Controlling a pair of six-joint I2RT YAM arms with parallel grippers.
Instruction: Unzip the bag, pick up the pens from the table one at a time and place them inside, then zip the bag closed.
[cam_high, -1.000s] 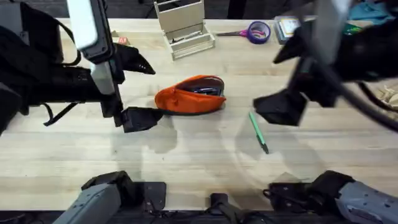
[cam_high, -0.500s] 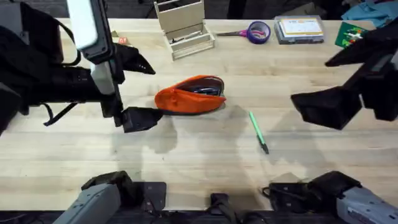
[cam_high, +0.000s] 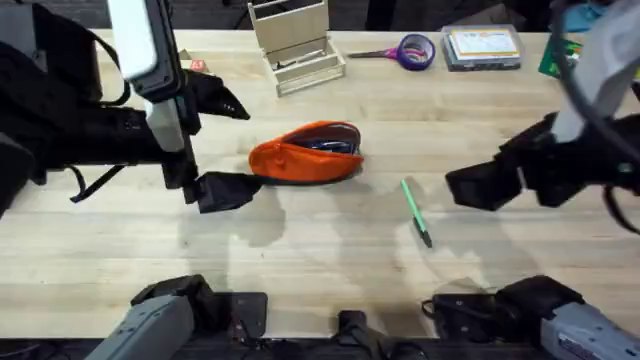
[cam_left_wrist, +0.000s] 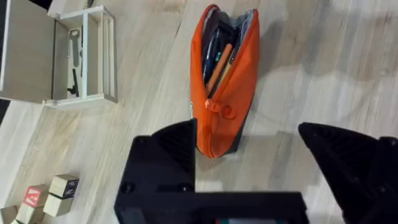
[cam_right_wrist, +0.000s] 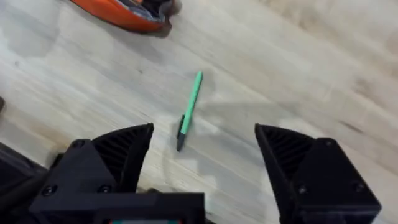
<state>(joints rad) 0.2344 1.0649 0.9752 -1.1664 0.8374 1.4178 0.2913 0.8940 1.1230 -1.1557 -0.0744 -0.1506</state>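
We judged the unzipping done: the orange pencil pouch (cam_left_wrist: 224, 81) lay gaping mid-table with pens inside. One green pen (cam_high: 415, 211) lay apart on the table (cam_high: 300, 260). Both the left gripper (cam_left_wrist: 249, 168) and the right gripper (cam_right_wrist: 202, 162) were spread, empty. Zipping remained.

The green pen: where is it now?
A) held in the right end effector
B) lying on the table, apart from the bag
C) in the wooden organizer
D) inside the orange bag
B: the green pen lies on the bare table, apart from the open orange bag; the right end effector is above it, open and empty.
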